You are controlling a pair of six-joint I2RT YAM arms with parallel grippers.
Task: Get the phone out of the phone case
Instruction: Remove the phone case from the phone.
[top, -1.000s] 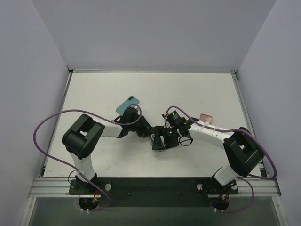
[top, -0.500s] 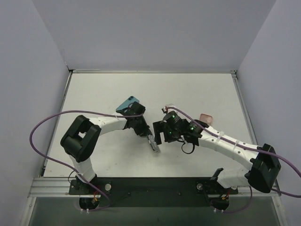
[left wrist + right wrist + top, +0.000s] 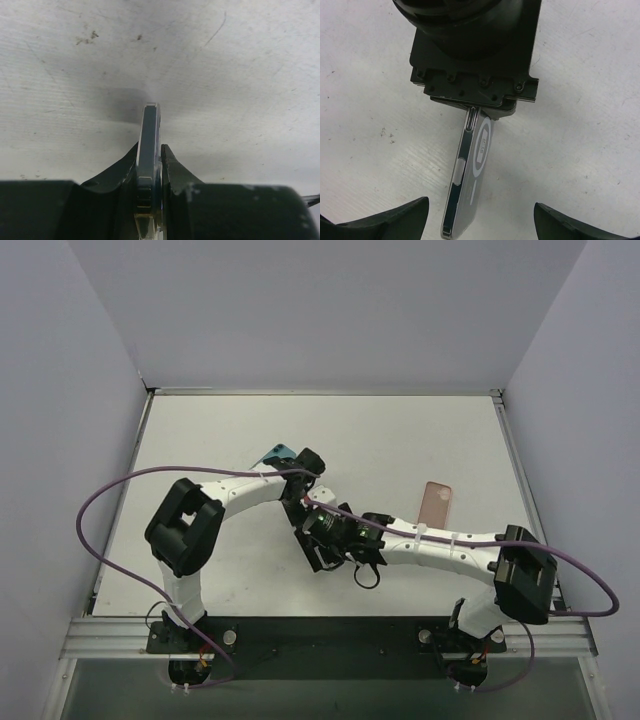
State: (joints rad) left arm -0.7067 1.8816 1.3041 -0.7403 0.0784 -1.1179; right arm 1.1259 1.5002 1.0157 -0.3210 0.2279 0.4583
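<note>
Left claw [image 3: 150, 150]: pressed together on one end of the phone [image 3: 149, 131], one finger on each broad face, with no gap showing at the pinch.
Held item: the phone sits in a clear phone case [image 3: 481, 145] that has a ring on its back. No corner looks peeled away, so by appearance the extraction is not yet begun.
Attitude: on edge, above the tabletop [image 3: 580, 150] with its shadow beneath. In the right wrist view the buttoned side rail is uppermost and the ringed back slopes off to picture-right.
Long axis: runs straight out from the left claw's fingertips toward the right claw, leaning slightly to picture-left in the right wrist view.
Right claw [image 3: 481, 205]: spread wide and holding nothing.
Deciding relation: the phone's free end lies inside the gap between the right claw's fingers, nearer the picture-left finger [image 3: 395, 217] than the other. It touches neither.
Facing: the broad faces look toward the two right fingers, so closing would meet face and back, not the rails.
Nearer arm: the left arm already holds the phone, and the right is the only free one, placed just at the loose end.
Likely next call: close or hook on the free end's case rim while the left claw anchors. An off-centre bite could twist the phone.
Overhead view: both claws [image 3: 312, 525] meet at mid-tabletop, and the phone is mostly hidden beneath them.
Other stock: a pink case [image 3: 436, 502] lies flat, well apart. A teal slab [image 3: 277, 454] lies just beyond the left wrist.
</note>
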